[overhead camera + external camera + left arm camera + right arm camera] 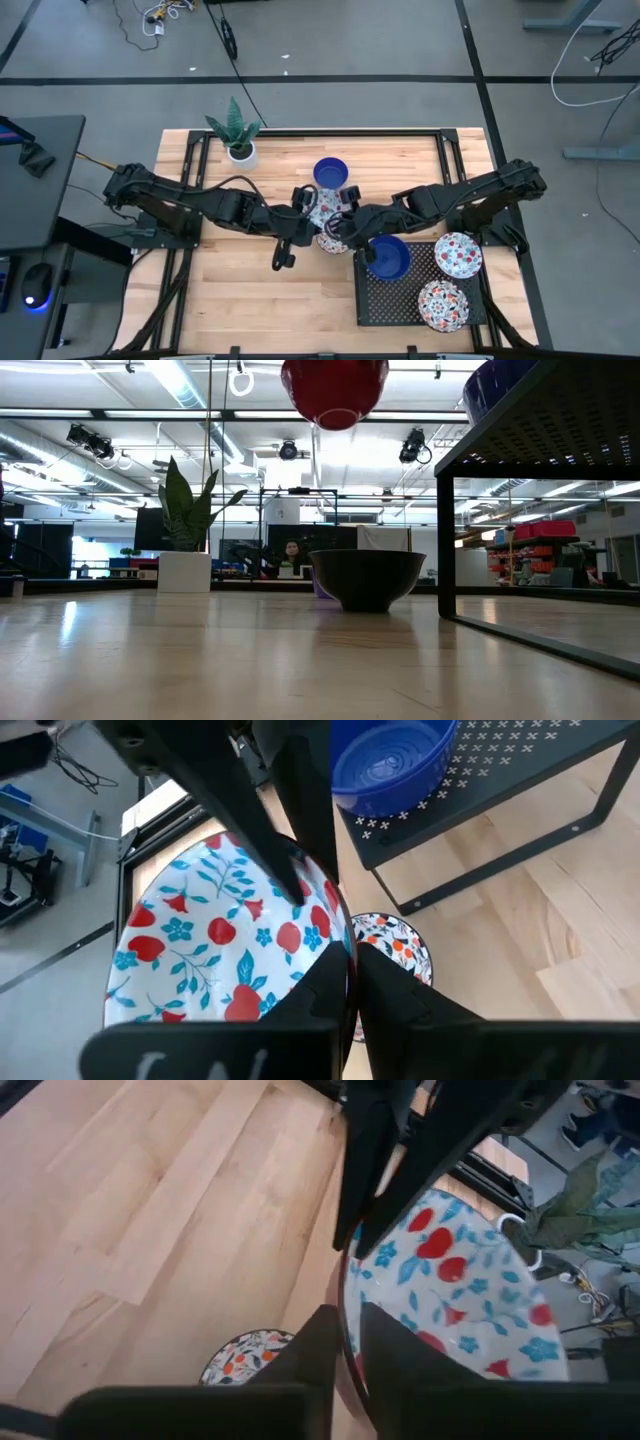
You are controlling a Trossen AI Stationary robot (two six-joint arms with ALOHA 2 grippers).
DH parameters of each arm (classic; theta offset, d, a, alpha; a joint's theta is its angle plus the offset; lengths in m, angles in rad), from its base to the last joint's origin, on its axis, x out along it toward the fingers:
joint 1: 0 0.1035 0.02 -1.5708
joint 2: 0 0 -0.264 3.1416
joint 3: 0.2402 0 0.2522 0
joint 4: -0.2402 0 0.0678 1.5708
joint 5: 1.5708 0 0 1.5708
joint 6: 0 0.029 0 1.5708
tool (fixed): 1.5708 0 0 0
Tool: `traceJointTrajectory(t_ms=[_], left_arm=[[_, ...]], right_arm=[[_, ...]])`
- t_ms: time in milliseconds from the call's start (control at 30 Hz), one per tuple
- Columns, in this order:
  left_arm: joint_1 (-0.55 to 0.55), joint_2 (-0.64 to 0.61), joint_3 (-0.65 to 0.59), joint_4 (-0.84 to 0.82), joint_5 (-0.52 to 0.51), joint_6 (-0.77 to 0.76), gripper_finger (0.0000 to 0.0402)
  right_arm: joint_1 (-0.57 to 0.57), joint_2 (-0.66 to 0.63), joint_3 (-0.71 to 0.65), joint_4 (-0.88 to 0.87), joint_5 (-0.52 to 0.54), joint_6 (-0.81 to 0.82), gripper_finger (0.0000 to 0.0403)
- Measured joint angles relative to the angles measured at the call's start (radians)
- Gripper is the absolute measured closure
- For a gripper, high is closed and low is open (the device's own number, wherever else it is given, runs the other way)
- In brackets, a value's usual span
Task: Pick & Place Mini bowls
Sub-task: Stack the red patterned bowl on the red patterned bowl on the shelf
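Floral bowl [220,950] rim behind both claws; red underside [335,390] cropped.

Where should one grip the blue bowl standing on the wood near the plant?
I would pinch the rim of the blue bowl from straight above, one finger inside: it stands upright, mouth up. Take the side away from the plant pot.

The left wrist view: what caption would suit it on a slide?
Both grippers, left and right, pinch the rim of one floral bowl in mid-air, above another bowl, near a blue bowl on a black rack.
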Motion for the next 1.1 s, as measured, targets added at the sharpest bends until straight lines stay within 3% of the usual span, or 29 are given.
traceJointTrajectory(t_ms=[233,533,667,767,933,1100], left_arm=[[0.0,0.0,-0.002,0.045,-0.017,0.011,0.0355],[0.0,-0.016,0.0,0.178,-0.07,0.01,0.0241],[0.0,-0.054,0.0,0.157,-0.166,-0.023,0.0211],[0.001,-0.072,0.0,0.083,-0.229,-0.075,0.0204],[0.031,-0.078,-0.005,-0.062,-0.26,-0.211,0.021],[0.069,-0.075,-0.127,-0.018,-0.259,-0.285,0.0226]], right_arm=[[0.001,0.007,-0.008,-0.002,0.006,0.017,0.0397],[-0.014,0.032,-0.038,0.041,0.17,0.103,0.0401],[-0.027,0.022,-0.039,-0.008,0.25,0.146,0.0402],[-0.02,-0.013,-0.039,-0.082,0.336,0.198,0.0402],[0.026,-0.103,-0.032,-0.218,0.385,0.334,0.0402],[0.132,-0.141,0.111,-0.44,0.401,0.494,0.0403]])
